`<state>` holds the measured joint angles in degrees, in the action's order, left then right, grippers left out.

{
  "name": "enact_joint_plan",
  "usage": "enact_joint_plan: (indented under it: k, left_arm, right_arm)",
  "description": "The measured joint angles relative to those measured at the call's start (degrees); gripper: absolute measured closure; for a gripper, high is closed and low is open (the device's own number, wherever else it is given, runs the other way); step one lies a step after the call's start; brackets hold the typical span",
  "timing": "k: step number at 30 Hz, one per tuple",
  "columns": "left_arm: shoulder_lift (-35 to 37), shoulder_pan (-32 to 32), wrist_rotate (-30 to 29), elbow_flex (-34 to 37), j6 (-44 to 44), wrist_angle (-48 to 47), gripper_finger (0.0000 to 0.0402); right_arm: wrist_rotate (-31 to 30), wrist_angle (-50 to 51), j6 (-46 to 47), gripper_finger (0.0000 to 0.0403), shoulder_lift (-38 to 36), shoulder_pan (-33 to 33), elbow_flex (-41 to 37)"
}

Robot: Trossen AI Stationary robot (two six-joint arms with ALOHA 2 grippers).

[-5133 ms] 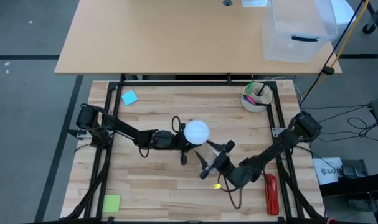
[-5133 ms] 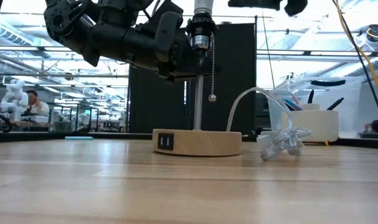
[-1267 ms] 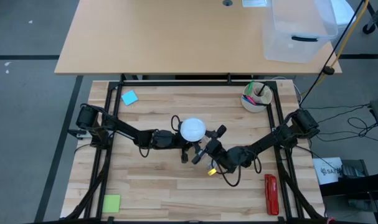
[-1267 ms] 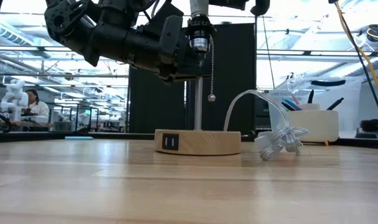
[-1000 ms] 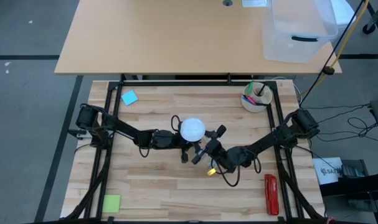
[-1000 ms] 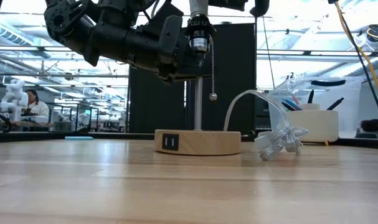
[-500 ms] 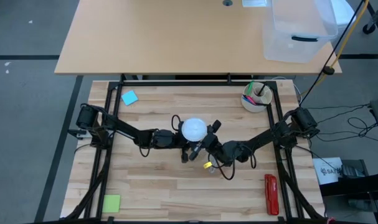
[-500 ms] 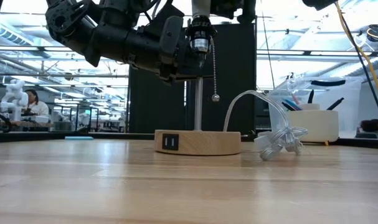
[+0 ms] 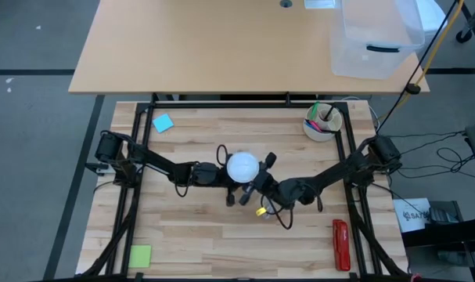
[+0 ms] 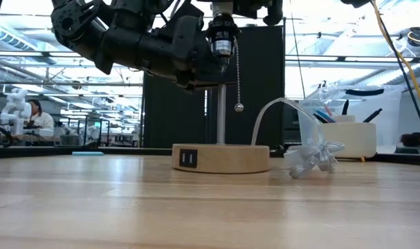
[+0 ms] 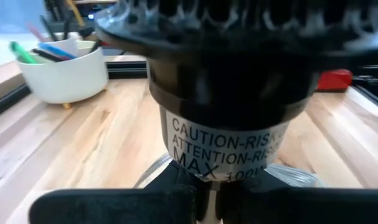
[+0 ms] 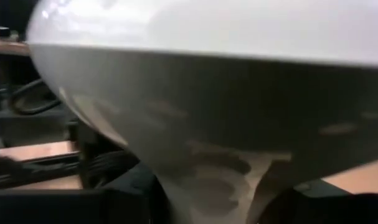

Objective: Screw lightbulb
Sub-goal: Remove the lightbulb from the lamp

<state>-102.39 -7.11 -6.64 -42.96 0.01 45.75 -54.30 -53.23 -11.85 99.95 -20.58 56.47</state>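
The white lightbulb [image 9: 242, 167] stands globe up in the black socket [image 10: 222, 36] of a small lamp. The lamp's thin stem [image 10: 220, 111] rises from a round wooden base [image 10: 221, 158] that rests flat on the table. My left gripper [image 9: 223, 174] reaches in from the table's left and is shut on the lamp just under the socket [image 11: 232, 93]. My right gripper [image 9: 255, 177] comes from the right. Its fingers are at the bulb's neck, below the globe [image 12: 207, 74] that fills its wrist view. My left gripper pinches the lamp's stem [image 11: 207, 196] between its two fingers, right below the labelled socket. It comes in about level from the table's left and lies across the stem. The lamp stays upright with its wooden base on the table. My right gripper has the bulb's tapering neck [image 12: 207, 180] between its two fingers [image 12: 136, 199], under the globe. It comes in about level from the table's right. The bulb stands upright in the socket. The globe hides the exact places of touch.
A pull chain with a bead [image 10: 239, 107] hangs beside the stem. A bundled clear cord [image 10: 310, 155] lies right of the base. A white cup of pens [image 9: 322, 121] stands at the far right. A red tool [image 9: 340, 243], a blue note [image 9: 163, 123] and a green note [image 9: 140, 255] lie on the table.
My right gripper has turned at the wrist and drawn in closer around the bulb from the near right. In the low view it now covers the bulb's neck above the socket. The left gripper and the lamp have kept still.
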Motion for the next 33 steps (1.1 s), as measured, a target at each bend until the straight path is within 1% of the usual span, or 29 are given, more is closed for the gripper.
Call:
enact_joint_plan:
  k: [3, 7, 15, 20, 26, 29, 33]
  left_arm:
    - [0.0, 0.0, 1.9, 0.0, 0.2, 0.0, 0.0374]
    - [0.0, 0.1, 4.3, 0.0, 0.9, 0.0, 0.0374]
    - [0.0, 0.0, 9.1, 0.0, 0.9, 0.1, 0.0374]
    - [0.0, 0.0, 12.2, 0.1, 1.0, 0.0, 0.0374]
    - [0.0, 0.0, 17.0, 0.1, 1.7, 0.0, 0.0374]
    - [0.0, 0.0, 18.4, 0.1, 2.0, -0.1, 0.0374]
    - [0.0, 0.0, 20.1, 0.1, 2.5, -0.1, 0.0374]
  right_arm:
    - [3.0, 4.7, 2.7, 0.0237, -1.7, 0.1, 0.0]
    - [5.4, 9.9, 3.5, 0.0240, -3.8, 0.3, 0.0]
    - [14.6, 18.2, 6.1, 0.0242, -7.5, 1.8, -0.1]
    - [21.7, 19.8, 6.5, 0.0242, -7.9, 3.6, -0.1]
    - [31.4, 19.9, 4.7, 0.0244, -7.9, 5.3, -0.1]
    - [36.5, 20.1, 4.5, 0.0249, -7.9, 6.4, -0.1]
    - [41.8, 21.0, 4.1, 0.0251, -8.0, 7.9, 0.0]
